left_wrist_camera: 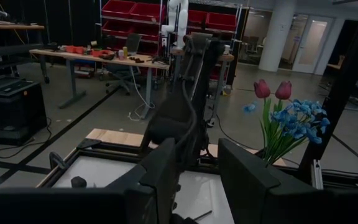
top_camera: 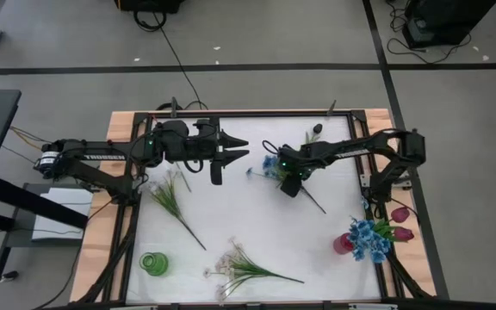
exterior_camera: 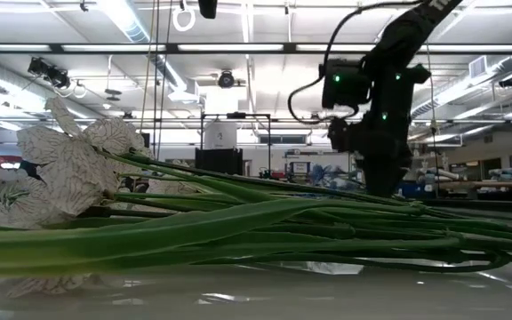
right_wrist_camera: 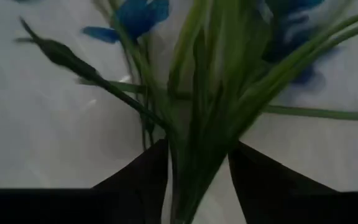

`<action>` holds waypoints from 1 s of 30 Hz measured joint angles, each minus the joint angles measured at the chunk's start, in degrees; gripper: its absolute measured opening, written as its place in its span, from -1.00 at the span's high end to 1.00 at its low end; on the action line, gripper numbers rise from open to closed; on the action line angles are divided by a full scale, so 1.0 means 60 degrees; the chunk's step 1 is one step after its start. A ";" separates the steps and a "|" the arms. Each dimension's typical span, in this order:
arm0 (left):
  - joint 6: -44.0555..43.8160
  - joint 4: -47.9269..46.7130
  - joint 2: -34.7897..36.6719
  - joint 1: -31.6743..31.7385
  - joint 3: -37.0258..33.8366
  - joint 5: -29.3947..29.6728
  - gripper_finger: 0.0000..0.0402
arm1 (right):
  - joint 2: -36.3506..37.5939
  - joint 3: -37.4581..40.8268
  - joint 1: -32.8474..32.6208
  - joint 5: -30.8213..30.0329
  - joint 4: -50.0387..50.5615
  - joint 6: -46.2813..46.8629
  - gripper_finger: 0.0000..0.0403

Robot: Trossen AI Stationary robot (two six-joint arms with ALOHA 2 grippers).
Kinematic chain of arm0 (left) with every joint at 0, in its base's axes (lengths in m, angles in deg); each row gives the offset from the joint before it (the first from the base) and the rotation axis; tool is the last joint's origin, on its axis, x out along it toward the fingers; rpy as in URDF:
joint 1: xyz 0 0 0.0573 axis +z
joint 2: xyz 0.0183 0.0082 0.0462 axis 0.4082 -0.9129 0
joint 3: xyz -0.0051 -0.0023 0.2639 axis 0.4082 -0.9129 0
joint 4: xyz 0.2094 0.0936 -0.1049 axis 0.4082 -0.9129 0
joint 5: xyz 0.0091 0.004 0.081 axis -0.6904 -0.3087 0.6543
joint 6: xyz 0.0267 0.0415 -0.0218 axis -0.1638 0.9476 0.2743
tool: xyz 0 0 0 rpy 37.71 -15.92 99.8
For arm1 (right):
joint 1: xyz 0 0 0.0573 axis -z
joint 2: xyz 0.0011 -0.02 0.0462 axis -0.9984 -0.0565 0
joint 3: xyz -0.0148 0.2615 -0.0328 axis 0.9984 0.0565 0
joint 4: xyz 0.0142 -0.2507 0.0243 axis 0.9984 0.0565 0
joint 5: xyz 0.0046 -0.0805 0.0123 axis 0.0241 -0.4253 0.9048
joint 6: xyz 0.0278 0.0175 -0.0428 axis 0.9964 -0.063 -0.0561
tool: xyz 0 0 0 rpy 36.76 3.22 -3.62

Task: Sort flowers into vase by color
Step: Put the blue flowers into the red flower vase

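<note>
- The right gripper point(top_camera: 289, 184) sits just right of centre in the high view, straddling the blue flower point(top_camera: 274, 167); its green stem point(right_wrist_camera: 194, 168) runs between the two dark fingers point(right_wrist_camera: 143, 171).
- The jaws stand partly apart around that stem; whether they pinch it yet I cannot tell.
- The stem's long axis trails toward the lower right, roughly pointing at the vase of blue blossoms point(top_camera: 370, 238) at lower right.
- The left gripper point(top_camera: 235, 148), upper centre, is open and empty, clearly farther from that vase.
</note>
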 joint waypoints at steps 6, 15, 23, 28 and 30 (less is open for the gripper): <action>0.0003 -0.0001 0.0000 0.0000 0.0000 -0.0001 0.37 | -0.0173 -0.0022 0.0065 -0.0012 0.0130 0.0374 0.57; 0.0004 -0.0001 0.0000 -0.0003 0.0000 -0.0001 0.37 | 0.2027 0.0029 0.0044 -0.0303 0.0321 0.1250 0.88; 0.0002 0.0001 0.0000 -0.0001 0.0000 -0.0001 0.37 | 0.5657 0.0402 -0.0164 -0.0117 -0.0520 0.0562 0.94; 0.0001 0.0002 -0.0004 -0.0004 0.0000 -0.0001 0.37 | 0.8248 0.1730 -0.0326 0.1288 -0.1826 0.0218 0.94; 0.0002 -0.0001 -0.0002 -0.0002 0.0000 -0.0001 0.37 | 0.9148 0.2182 -0.0326 0.1869 -0.2017 0.0234 0.94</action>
